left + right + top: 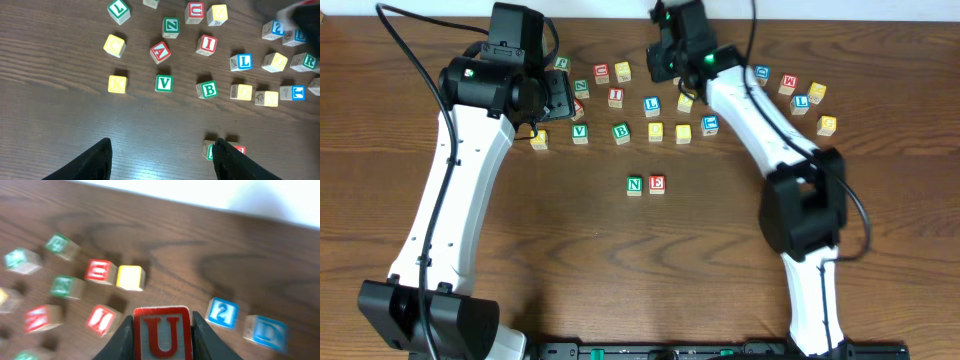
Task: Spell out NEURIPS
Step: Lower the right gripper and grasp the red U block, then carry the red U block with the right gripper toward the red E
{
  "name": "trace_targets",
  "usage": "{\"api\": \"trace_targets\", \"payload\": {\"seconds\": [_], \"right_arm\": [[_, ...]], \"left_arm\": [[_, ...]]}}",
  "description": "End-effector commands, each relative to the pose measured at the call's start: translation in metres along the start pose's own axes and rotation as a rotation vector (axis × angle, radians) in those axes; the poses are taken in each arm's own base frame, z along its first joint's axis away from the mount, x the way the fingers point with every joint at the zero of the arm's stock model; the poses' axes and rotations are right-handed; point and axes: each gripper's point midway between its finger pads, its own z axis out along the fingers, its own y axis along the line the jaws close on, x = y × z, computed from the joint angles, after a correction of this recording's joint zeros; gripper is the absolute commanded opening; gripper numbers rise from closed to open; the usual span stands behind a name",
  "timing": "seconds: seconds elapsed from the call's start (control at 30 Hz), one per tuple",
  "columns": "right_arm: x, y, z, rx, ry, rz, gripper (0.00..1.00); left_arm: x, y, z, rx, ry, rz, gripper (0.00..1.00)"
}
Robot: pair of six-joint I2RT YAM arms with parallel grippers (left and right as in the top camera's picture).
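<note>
You were on the third letter. The N cube (pixel 635 185) and E cube (pixel 657 184) sat side by side, touching or nearly so, in the middle of the bench (pixel 620 270). They were well apart from the loose cubes at the back. Your right gripper (pixel 163 347) was at that back row with its fingers (pixel 122 342) clamped on the U cube (pixel 162 332), red letter facing the wrist camera. The cube was clear of the bench. Your left gripper (pixel 162 160) hung over the left cluster, fingers spread and holding nothing.

As I judged it, the next move called for carrying the U cube to the spot just beside the E cube, on the side away from the N cube. It needed to go down square to the row, letter up, without nudging the E cube.
</note>
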Motion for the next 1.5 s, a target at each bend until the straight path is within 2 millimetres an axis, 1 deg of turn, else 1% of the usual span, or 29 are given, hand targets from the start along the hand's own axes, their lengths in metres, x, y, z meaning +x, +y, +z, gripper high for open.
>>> {"api": "trace_targets", "payload": {"seconds": [0.0,0.07,0.13,0.23,0.3,0.37,0.43,0.5,0.6,0.67,0.83,0.93,1.03,1.17,1.47], "right_arm": [[-0.028,0.012,-0.052,-0.011,-0.050,0.026,0.17],[-0.025,0.013,-0.070,-0.007,-0.022,0.057,0.14],[-0.019,0.013,-0.086,-0.001,0.013,0.090,0.13],[-0.001,0.012,-0.108,0.016,0.096,0.145,0.13],[0.017,0.010,-0.121,0.035,0.174,0.177,0.13],[0.035,0.008,-0.129,0.051,0.251,0.195,0.12],[0.057,0.007,-0.135,0.068,0.341,0.205,0.13],[0.083,0.004,-0.143,0.090,0.450,0.211,0.13],[0.111,0.002,-0.150,0.115,0.566,0.212,0.13],[0.128,0.002,-0.151,0.127,0.623,0.212,0.16],[0.167,0.001,-0.147,0.158,0.735,0.231,0.16],[0.191,0.001,-0.141,0.172,0.791,0.231,0.16],[0.211,0.004,-0.133,0.177,0.821,0.225,0.16],[0.227,0.007,-0.119,0.168,0.815,0.208,0.15],[0.243,0.011,-0.102,0.157,0.791,0.194,0.15]], "left_arm": [[0.002,0.001,-0.002,0.006,0.001,0.005,0.63],[0.002,0.001,-0.002,0.006,0.001,0.005,0.64],[0.002,0.001,-0.002,0.006,0.001,0.005,0.64],[0.002,0.001,-0.002,0.006,0.001,0.005,0.64],[0.002,0.001,-0.002,0.006,0.001,0.005,0.64],[0.002,0.001,-0.002,0.006,0.001,0.005,0.64],[0.001,0.001,-0.002,0.006,0.001,0.005,0.64],[0.001,0.001,-0.002,0.007,-0.002,0.005,0.64],[-0.001,0.000,-0.002,0.009,-0.008,0.005,0.64],[-0.002,0.000,-0.002,0.011,-0.013,0.005,0.64],[-0.004,-0.001,-0.002,0.013,-0.020,0.005,0.64],[-0.004,-0.001,-0.002,0.013,-0.020,0.005,0.64],[-0.004,-0.001,-0.002,0.013,-0.020,0.005,0.64],[-0.004,-0.001,-0.002,0.013,-0.020,0.005,0.64],[-0.004,-0.001,-0.002,0.013,-0.019,0.005,0.64]]}}
